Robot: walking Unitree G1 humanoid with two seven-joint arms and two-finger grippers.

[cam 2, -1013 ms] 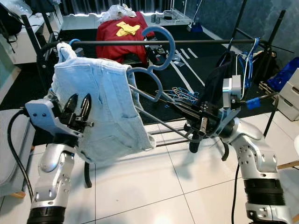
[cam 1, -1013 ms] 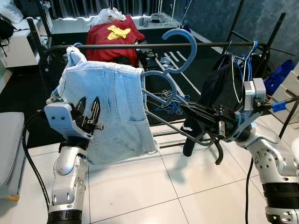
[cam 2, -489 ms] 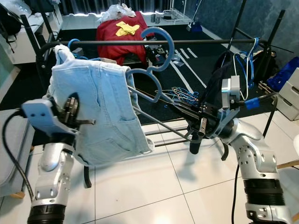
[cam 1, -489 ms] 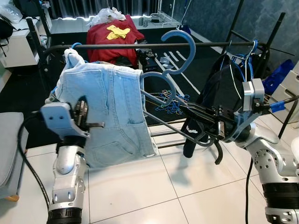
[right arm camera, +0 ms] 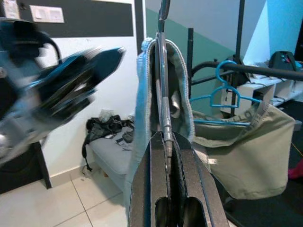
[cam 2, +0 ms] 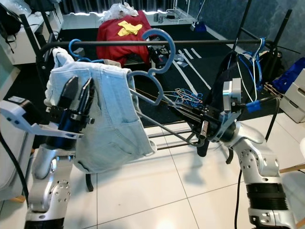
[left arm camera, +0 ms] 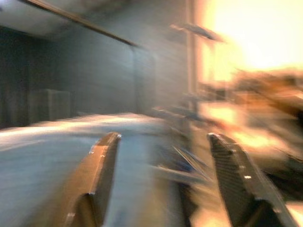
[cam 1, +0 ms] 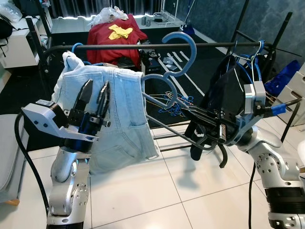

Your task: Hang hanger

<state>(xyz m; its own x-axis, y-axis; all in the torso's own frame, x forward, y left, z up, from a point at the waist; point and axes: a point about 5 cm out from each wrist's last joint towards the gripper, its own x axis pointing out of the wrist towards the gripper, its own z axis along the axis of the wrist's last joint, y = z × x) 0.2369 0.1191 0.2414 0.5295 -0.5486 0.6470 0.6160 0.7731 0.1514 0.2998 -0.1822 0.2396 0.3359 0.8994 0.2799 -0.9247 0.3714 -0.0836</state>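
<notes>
- The right gripper point(cam 1: 187, 110) is clamped on the near shoulder of the blue hanger point(cam 1: 178, 57).
- Up and away from those fingers, the hanger's hook sits in front of the black rail point(cam 1: 157, 46), not touching it.
- The denim garment point(cam 1: 119, 114) hangs from the hanger's far shoulder.
- The left gripper point(cam 1: 94, 91) hovers just before the denim, fingers parted and holding nothing.
</notes>
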